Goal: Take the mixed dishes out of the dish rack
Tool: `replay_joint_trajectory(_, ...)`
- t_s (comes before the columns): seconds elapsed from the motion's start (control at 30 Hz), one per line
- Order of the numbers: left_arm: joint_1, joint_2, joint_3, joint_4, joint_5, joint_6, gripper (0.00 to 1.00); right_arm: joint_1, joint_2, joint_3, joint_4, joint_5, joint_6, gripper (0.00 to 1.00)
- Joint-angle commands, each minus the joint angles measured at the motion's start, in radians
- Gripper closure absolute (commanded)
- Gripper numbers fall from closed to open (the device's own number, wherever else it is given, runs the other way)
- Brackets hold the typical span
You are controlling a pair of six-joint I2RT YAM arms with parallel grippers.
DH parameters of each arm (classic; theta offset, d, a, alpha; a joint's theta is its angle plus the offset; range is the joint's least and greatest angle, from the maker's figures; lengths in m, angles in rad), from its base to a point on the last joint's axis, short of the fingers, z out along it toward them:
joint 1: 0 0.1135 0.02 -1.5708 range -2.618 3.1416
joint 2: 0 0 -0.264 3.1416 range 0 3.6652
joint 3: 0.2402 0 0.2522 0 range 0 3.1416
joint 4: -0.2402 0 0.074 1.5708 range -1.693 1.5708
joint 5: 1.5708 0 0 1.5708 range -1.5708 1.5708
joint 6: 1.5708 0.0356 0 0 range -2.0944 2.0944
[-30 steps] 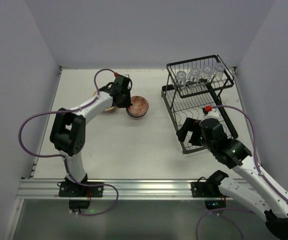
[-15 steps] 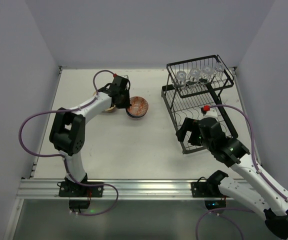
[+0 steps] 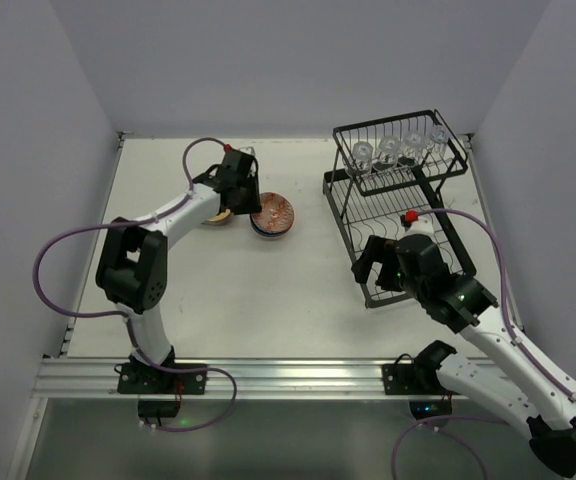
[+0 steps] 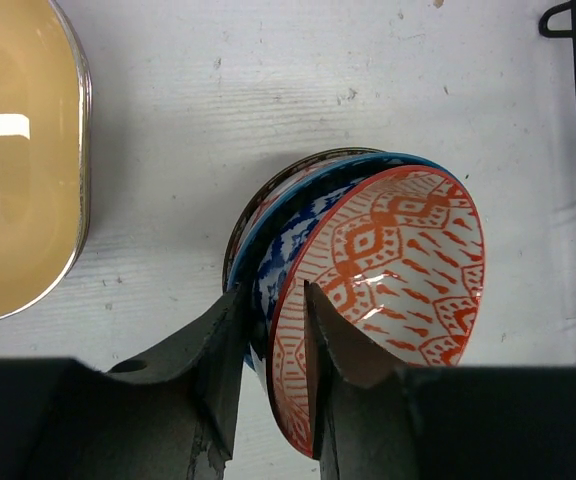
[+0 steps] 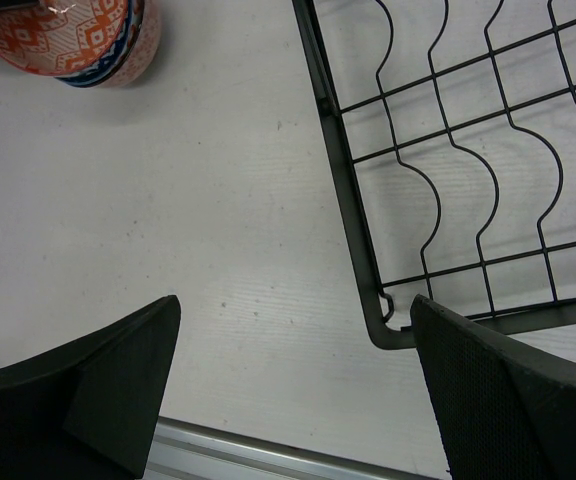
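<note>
My left gripper (image 4: 273,300) is partly open and opening around the wall of the reddish-pink bowl (image 4: 388,250), which stands tilted on edge in a stack with a blue bowl (image 4: 268,250) and a tan bowl beneath. In the top view the stack (image 3: 273,213) lies left of the black dish rack (image 3: 348,225). Several clear glasses (image 3: 398,150) stand in the rack's upper shelf. My right gripper (image 5: 296,300) is open and empty above the table at the rack's near left corner (image 5: 383,325). The lower wavy tray shows no dishes.
A yellow plate (image 4: 18,160) lies on the table just left of the bowl stack, partly under the left arm in the top view (image 3: 216,216). The table's metal front rail (image 5: 268,455) runs close below the right gripper. White walls close in the table.
My left gripper has hardly moved and has begun to open around the wall of the reddish-pink bowl. My right arm has stayed almost still.
</note>
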Motion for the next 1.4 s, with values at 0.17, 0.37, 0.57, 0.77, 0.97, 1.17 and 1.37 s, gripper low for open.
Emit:
replay_joint_trajectory(0.17,0.012,-0.09,0.023,0.037,-0.022,-0.012,0.54,-0.026,0.007,0.014,0.015,-0.016,-0.031,0.01)
replay_joint_trajectory(0.37,0.014,-0.087,0.029,0.022,-0.039,-0.006,0.35,-0.06,-0.005,0.042,0.013,-0.022,-0.063,0.01)
replay_joint_trajectory(0.57,0.014,-0.091,0.022,0.031,-0.036,-0.006,0.65,-0.094,0.001,0.065,0.015,-0.034,-0.098,0.01)
replay_joint_trajectory(0.77,0.014,-0.087,-0.003,0.038,-0.031,-0.006,0.85,-0.126,0.007,0.112,0.013,-0.054,-0.117,0.01)
replay_joint_trajectory(0.97,0.014,-0.068,-0.015,0.043,-0.037,-0.004,0.96,-0.126,0.026,0.111,0.013,-0.062,-0.117,0.01)
replay_joint_trajectory(1.17,0.014,-0.073,-0.041,0.057,-0.036,-0.01,0.9,-0.128,0.03,0.109,0.013,-0.059,-0.123,0.01)
replay_joint_trajectory(1.37,0.014,-0.158,-0.035,0.042,-0.046,-0.006,0.63,-0.169,0.072,0.195,0.012,-0.069,-0.169,0.01)
